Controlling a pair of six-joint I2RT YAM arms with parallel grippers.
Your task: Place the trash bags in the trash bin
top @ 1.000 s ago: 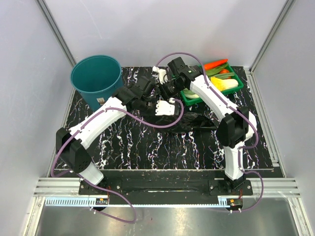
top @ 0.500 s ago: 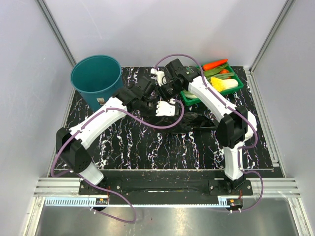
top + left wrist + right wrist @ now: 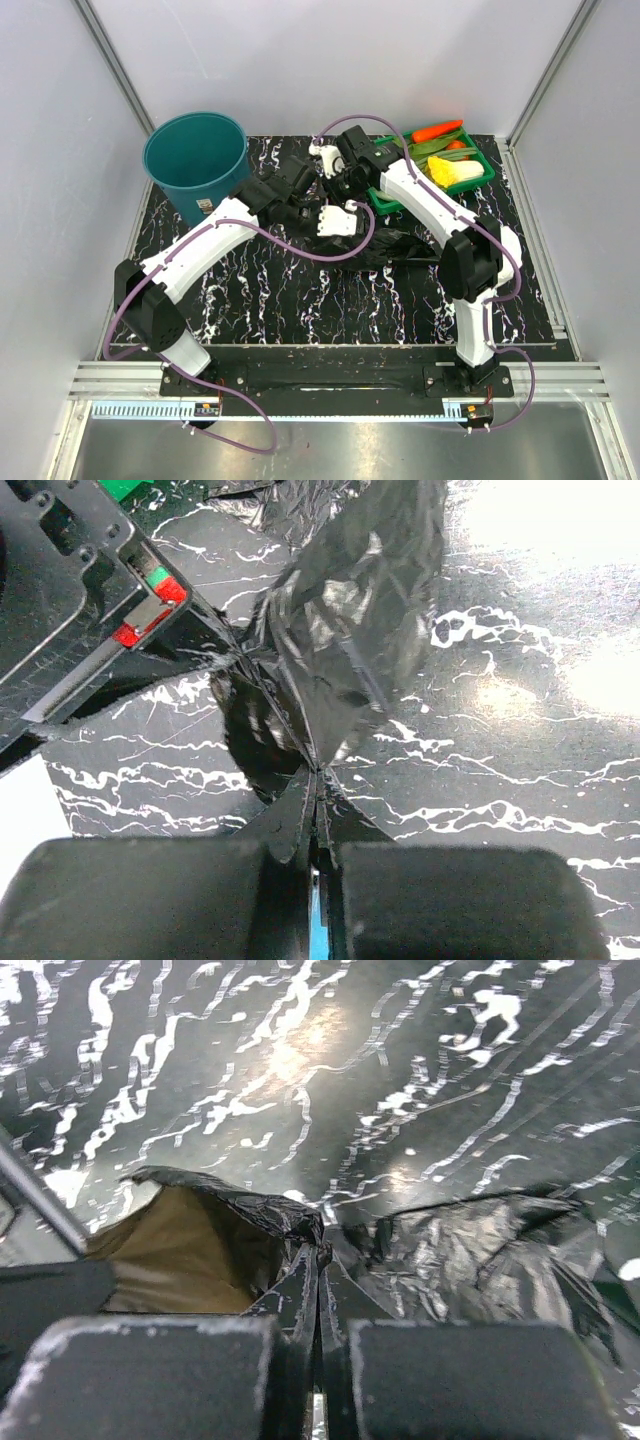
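Marbled table (image 3: 300, 300) with bin (image 3: 195, 160), tray (image 3: 478, 179), bags (image 3: 395, 245)

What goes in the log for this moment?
left gripper: shut on trash bag | right gripper: shut on trash bag | trash bin: no bag

trash bags (image 3: 340, 650): glossy black, crumpled | trash bin (image 3: 195, 160): teal, upright, back-left

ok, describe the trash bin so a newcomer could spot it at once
Start from the big black, white-veined marble-pattern mat. At its far left corner stands a round teal plastic bucket with smooth tapered walls. It is the tallest thing there and the only round one, unlike the shallow green rectangular vegetable tray at the far right corner.
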